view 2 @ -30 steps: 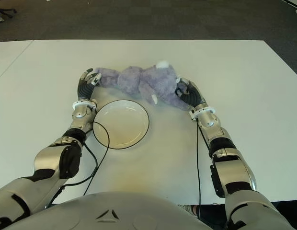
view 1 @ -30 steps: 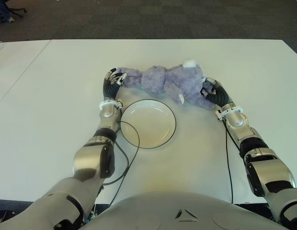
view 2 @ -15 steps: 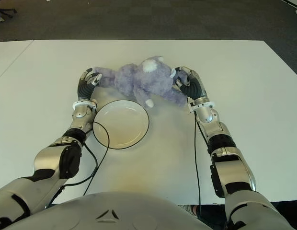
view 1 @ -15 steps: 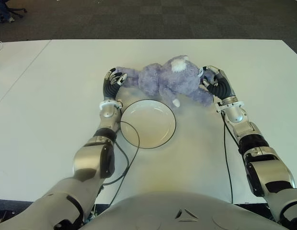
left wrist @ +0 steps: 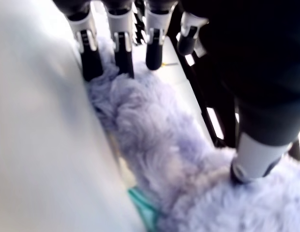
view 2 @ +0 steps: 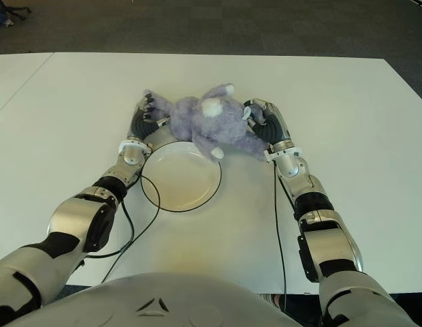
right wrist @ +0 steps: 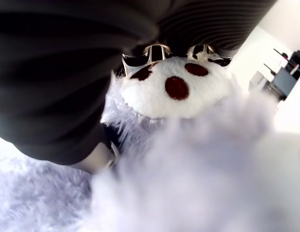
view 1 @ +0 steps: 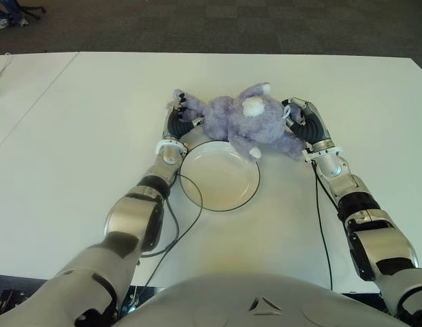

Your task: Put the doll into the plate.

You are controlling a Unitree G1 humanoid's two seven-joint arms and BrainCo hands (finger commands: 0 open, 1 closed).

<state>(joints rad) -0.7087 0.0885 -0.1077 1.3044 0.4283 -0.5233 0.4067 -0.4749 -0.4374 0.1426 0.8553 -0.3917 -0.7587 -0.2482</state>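
Note:
A fluffy purple doll [view 1: 245, 124] with white patches is held by my right hand only, over the far rim of the white plate [view 1: 221, 178] with a dark edge. My left hand [view 1: 178, 119] is open around one limb of the doll [left wrist: 140, 130] at its left end. My right hand [view 1: 303, 124] clasps the doll's white paw with red spots [right wrist: 174, 92] at its right end. One small white foot [view 2: 216, 152] hangs over the plate's far edge.
The white table [view 1: 75, 136] spreads wide on both sides of the plate. A black cable [view 1: 171, 225] loops from my left arm across the plate's near left rim. Dark carpet [view 1: 218, 24] lies beyond the table's far edge.
My right hand has rolled the doll over behind the plate; my left hand swung right and now sits at the plate's far-left rim. The doll has turned.

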